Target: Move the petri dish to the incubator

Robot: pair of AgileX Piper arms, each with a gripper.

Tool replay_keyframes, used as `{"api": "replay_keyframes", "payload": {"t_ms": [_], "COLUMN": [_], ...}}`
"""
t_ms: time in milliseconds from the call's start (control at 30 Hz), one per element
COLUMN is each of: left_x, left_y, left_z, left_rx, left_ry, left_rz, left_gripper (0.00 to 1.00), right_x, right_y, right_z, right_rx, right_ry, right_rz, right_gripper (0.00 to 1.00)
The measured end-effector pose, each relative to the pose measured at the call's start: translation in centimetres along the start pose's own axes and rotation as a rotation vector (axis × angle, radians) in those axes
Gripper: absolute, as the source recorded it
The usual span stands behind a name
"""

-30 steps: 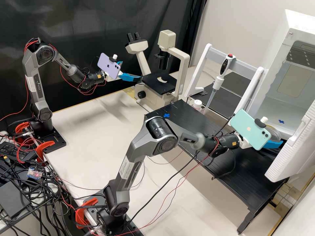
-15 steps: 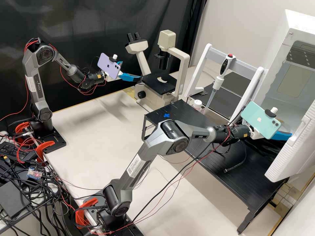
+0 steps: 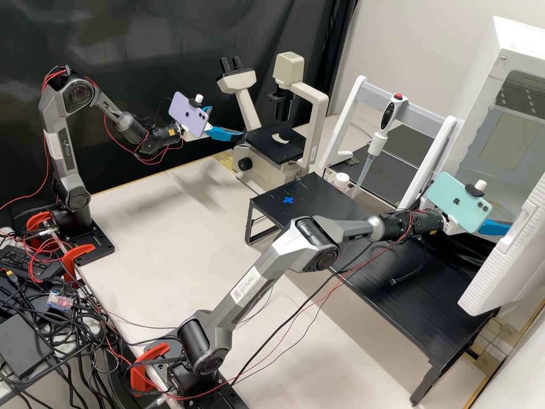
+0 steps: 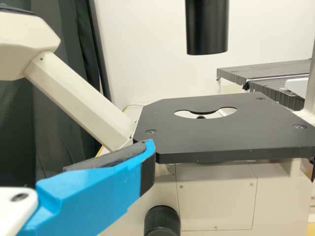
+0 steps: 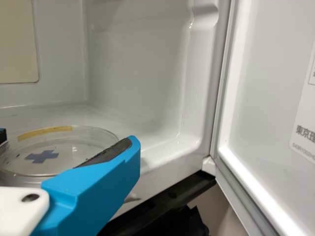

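Observation:
My right gripper [image 3: 495,228] is at the open incubator [image 3: 511,133] in the high view, its fingertips partly behind the door. In the right wrist view the right gripper [image 5: 66,139] is shut on the clear round petri dish [image 5: 78,147], which lies flat between its fingers inside the chamber. A yellow strip marks the dish's rim, and a blue cross [image 5: 42,156] shows through it. Beside the microscope stage, my left gripper [image 3: 228,121] stands open with nothing held; in the left wrist view one finger of the left gripper [image 4: 98,184] shows near the stage's corner.
The incubator door [image 5: 270,113] stands open beside the right gripper. A microscope [image 3: 276,145] is at the back, with a pipette [image 3: 377,142] on a white stand and a white-capped bottle [image 3: 341,180] nearby. Cables hang over the black shelf [image 3: 420,301].
My right arm has stretched farther toward the back right, taking its gripper and the petri dish deeper into the incubator opening. The left arm has kept still.

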Motion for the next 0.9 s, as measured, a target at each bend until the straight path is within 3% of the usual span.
{"api": "replay_keyframes", "payload": {"t_ms": [33,467,900], "left_x": [0.0,0.0,0.0], "left_y": [0.0,0.0,0.0], "left_z": [0.0,0.0,0.0], "left_rx": [0.000,0.000,0.000], "left_ry": [0.000,0.000,0.000], "left_rz": [0.000,0.000,0.000], "left_gripper": [1.00,1.00,1.00], "right_x": [0.1,0.2,-3.0], "right_y": [0.0,-0.6,-1.0], "right_z": [0.0,0.3,1.3], "right_rx": [0.000,-0.035,-0.019], "right_ry": [-0.002,0.015,0.058], "right_rz": [0.001,-0.003,-0.008], "right_gripper": [1.00,1.00,1.00]}}
